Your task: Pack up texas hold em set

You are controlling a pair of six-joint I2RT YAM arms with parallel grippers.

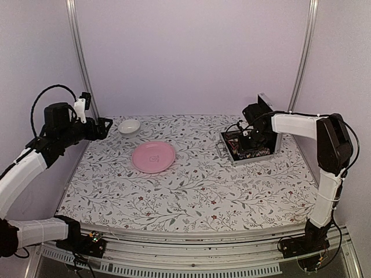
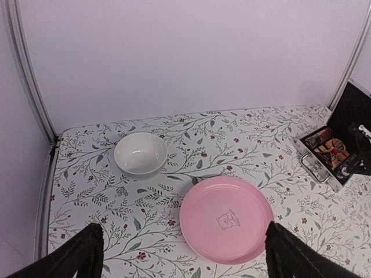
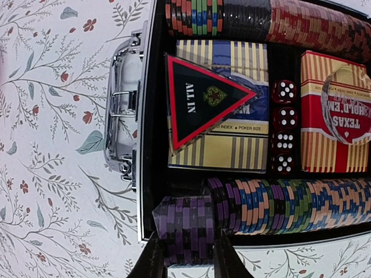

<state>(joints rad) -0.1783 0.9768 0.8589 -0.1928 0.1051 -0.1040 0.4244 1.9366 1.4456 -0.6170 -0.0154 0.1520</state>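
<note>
The right arm rises from its base at the near right corner of the floral-patterned surface (image 1: 191, 197) and bends leftward. Its right hand (image 3: 188, 258) points down into the flat square silver metal case (image 1: 264, 155). The case lies open toward the far right of the surface, its black-lined lid (image 1: 265, 104) standing up behind it.

The right hand is clenched on a short stack of purple poker chips (image 3: 185, 223), one finger against each side. This stack sits just inside the case's edge, touching the handle end of a long row of mixed-colour chips (image 3: 290, 202).

Past that row, in the wrist view:
- a blue-and-gold striped card deck (image 3: 232, 147), with the small black red-edged triangular marker (image 3: 199, 99) reading "ALL IN" on top
- four red dice (image 3: 284, 117) in a column
- a red-and-gold card deck (image 3: 316, 145)
- a second chip row (image 3: 261, 20) along the opposite side

A chrome handle (image 3: 124, 110) lies on the case's outer wall.

Left of the case and well apart from it, a round pink plate (image 1: 153, 156) rests mid-surface. Farther back and to the left stands a small white bowl (image 1: 129, 127). The left arm is held high at the far left edge, with the left hand (image 1: 103, 127) released, its fingers (image 2: 75, 258) spread wide and empty.
</note>
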